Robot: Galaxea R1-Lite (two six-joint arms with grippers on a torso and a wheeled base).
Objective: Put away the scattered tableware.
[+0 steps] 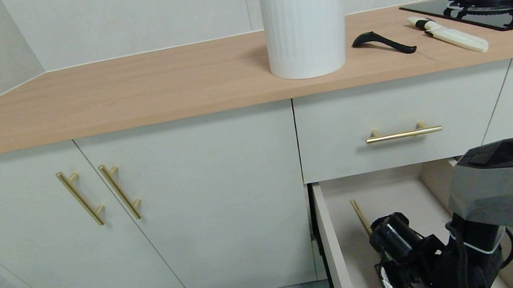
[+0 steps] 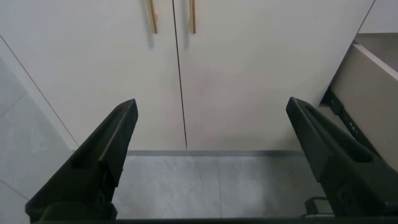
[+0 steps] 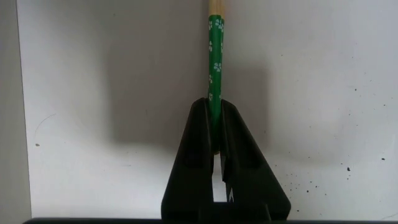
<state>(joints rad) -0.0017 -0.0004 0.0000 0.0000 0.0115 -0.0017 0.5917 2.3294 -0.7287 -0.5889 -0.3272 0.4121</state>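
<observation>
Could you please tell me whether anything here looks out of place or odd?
A black utensil and a knife lie loose and askew on the countertop beside the hob. Below, a drawer stands open, and inside it the right gripper is shut on chopsticks. Dark specks dot the drawer floor.

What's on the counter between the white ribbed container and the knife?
One black spoon-like utensil lying apart from the white ribbed container and the knife, seen in the head view.

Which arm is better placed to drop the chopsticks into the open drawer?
Right: the right gripper is shut on the chopsticks inside the drawer; the left gripper sits open facing the cabinet doors.
</observation>
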